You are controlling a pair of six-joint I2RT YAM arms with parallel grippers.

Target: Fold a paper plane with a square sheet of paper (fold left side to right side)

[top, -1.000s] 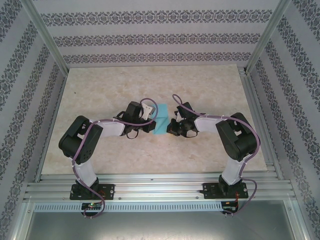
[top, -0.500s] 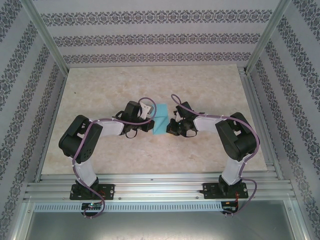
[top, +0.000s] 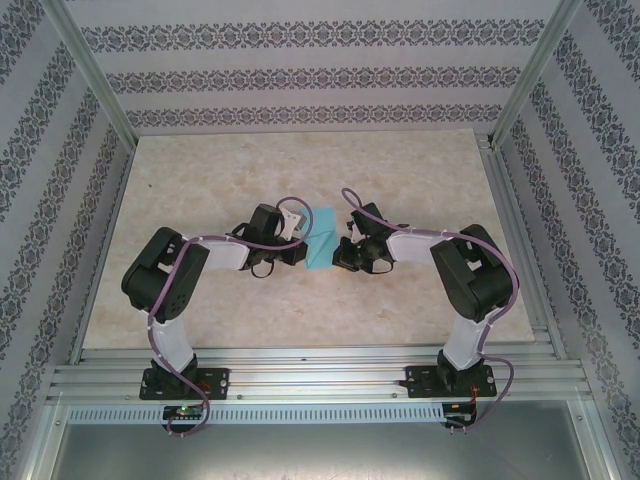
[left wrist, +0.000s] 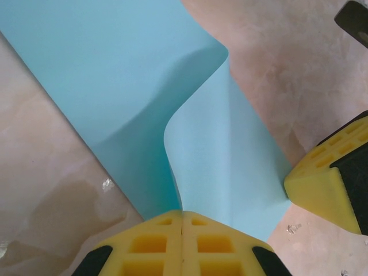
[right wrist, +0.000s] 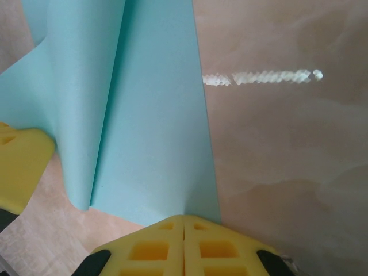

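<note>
Turquoise square sheet of paper (top: 322, 240) at centre of surface (top: 200, 180). Left end effector (left wrist: 183, 215) pinching its 9 o'clock edge, crept slightly toward 3 o'clock; flap bows up. Right end effector (right wrist: 184, 219) pinching the 3 o'clock edge. Left-to-right fold apparently underway, not yet creased.

No text, label, brand, no. or sign can be read in any of the views. The walls (top: 300, 80) carry bands of printed ornament w/o letters or figures.
</note>
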